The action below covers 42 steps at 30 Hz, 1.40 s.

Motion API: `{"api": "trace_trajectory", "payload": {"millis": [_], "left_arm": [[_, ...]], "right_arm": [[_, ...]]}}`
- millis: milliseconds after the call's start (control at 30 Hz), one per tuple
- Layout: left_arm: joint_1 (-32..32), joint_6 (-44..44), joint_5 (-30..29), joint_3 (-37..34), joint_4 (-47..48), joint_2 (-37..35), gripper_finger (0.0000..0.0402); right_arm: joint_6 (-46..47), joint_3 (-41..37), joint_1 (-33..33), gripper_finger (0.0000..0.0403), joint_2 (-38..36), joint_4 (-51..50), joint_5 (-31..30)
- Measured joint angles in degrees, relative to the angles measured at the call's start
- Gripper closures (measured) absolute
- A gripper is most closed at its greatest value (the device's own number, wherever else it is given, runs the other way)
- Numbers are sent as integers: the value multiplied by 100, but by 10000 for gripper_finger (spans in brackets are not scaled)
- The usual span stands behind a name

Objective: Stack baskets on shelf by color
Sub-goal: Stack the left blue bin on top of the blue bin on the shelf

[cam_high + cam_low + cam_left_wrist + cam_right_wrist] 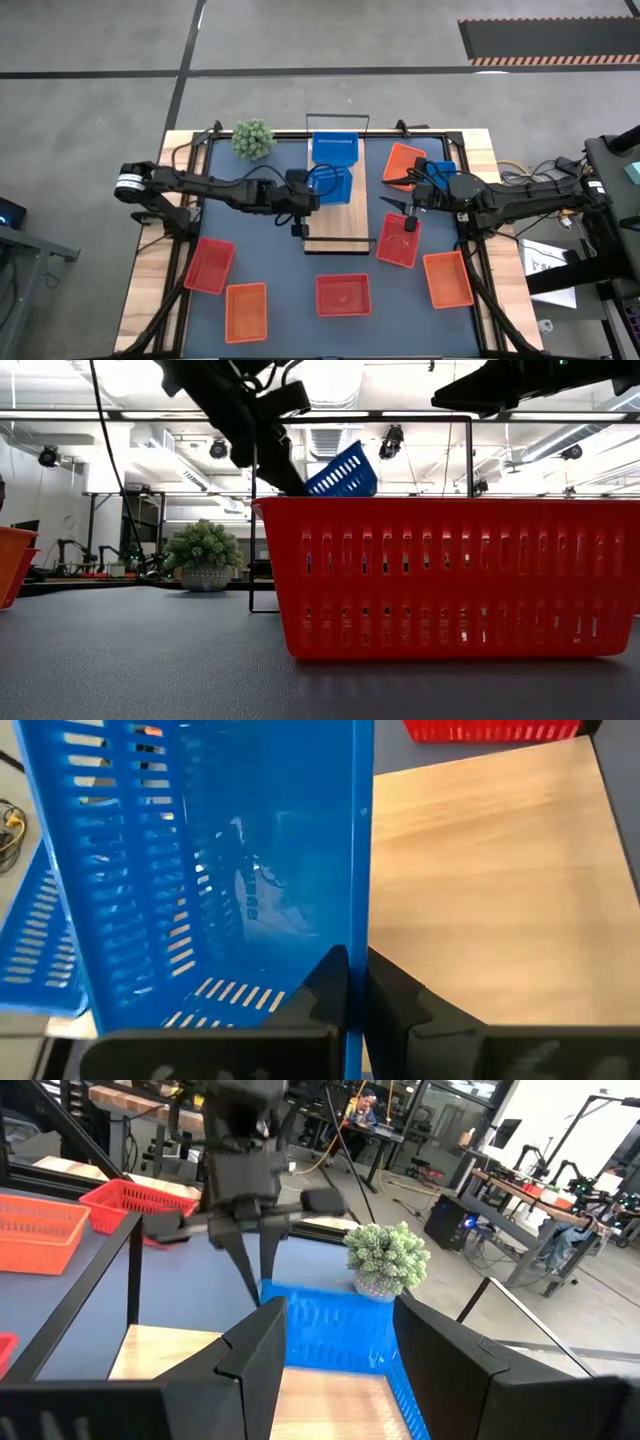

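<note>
Jaws of the left gripper (355, 995) are clamped on the rim of a blue basket (335, 184), which is held tilted above the shelf (340, 225), probably to be set down beside the blue basket (334, 148) already lying at the shelf's far end. The right gripper (408, 212) is held with jaws apart over a red basket (398, 240). Three blue, three red and three orange baskets can be counted, eight of them on the counter (280, 270)
</note>
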<state>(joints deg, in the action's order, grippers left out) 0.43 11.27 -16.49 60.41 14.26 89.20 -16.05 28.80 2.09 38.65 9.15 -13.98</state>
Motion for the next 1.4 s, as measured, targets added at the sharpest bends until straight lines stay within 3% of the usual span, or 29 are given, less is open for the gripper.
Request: {"api": "trace_trajectory", "payload": {"millis": [300,567,767,933,1167,1400], "left_arm": [[0,138,-5,-45,-337,498,397],[51,159,-28,-41,-359,595,347],[72,175,-28,-17,-264,447,322],[24,561,-30,60,211,-147,319],[168,716,-309,-253,1217,-947,335],[407,437,-308,-1091,558,-1010,395]], "right_arm": [[22,0,0,225,7,-2,0],[46,0,2,225,7,-6,0],[51,0,1,225,7,-19,0],[131,0,2,225,11,-31,-2],[127,0,0,225,13,-33,-2],[114,0,0,225,57,-39,-4]]}}
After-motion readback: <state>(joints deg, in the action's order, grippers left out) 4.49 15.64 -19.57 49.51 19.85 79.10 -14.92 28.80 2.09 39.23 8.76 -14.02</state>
